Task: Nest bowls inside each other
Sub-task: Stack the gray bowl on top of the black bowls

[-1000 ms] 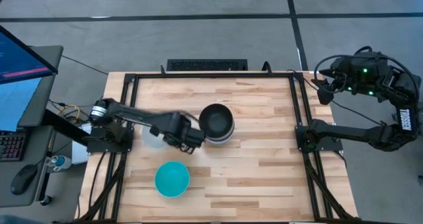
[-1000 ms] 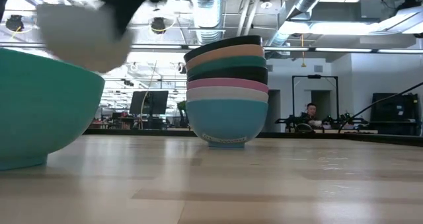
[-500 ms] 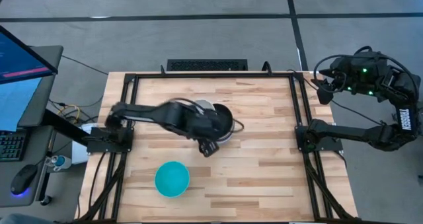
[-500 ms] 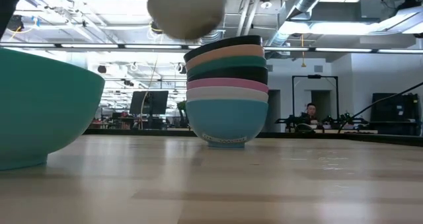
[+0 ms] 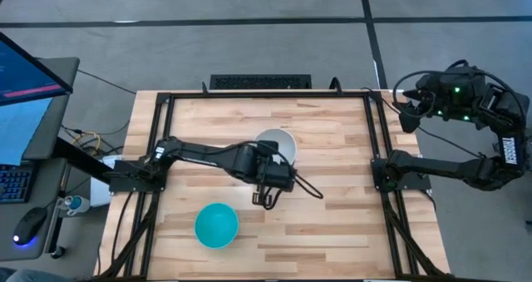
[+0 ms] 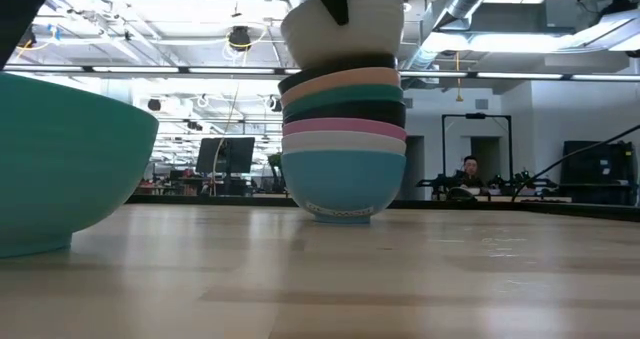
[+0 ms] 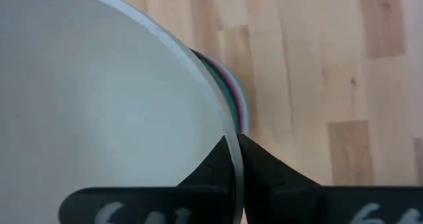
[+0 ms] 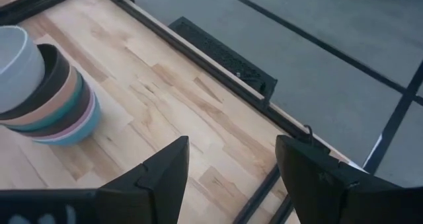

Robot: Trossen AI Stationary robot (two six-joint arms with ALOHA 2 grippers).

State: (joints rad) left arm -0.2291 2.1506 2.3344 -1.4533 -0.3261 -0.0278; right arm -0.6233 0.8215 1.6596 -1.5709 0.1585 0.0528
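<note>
left arm stretched across table centre; left gripper [image 5: 278, 175] pinching rim of white bowl [image 5: 278, 143], held atop stack of bowls [image 6: 343, 144]. right arm folded off table's right edge; right gripper [image 8: 228, 163] spread, holding nothing. cyan bowl [image 5: 216, 225] alone, near-left on wooden table [image 5: 349, 215]. person [image 6: 469, 170] seated in far room.

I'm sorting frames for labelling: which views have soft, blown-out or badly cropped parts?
Low view: the near cyan bowl is soft and cropped, and the ceiling lights glare. Left wrist view: the white bowl fills the frame, almost featureless. High view: crisp throughout.
</note>
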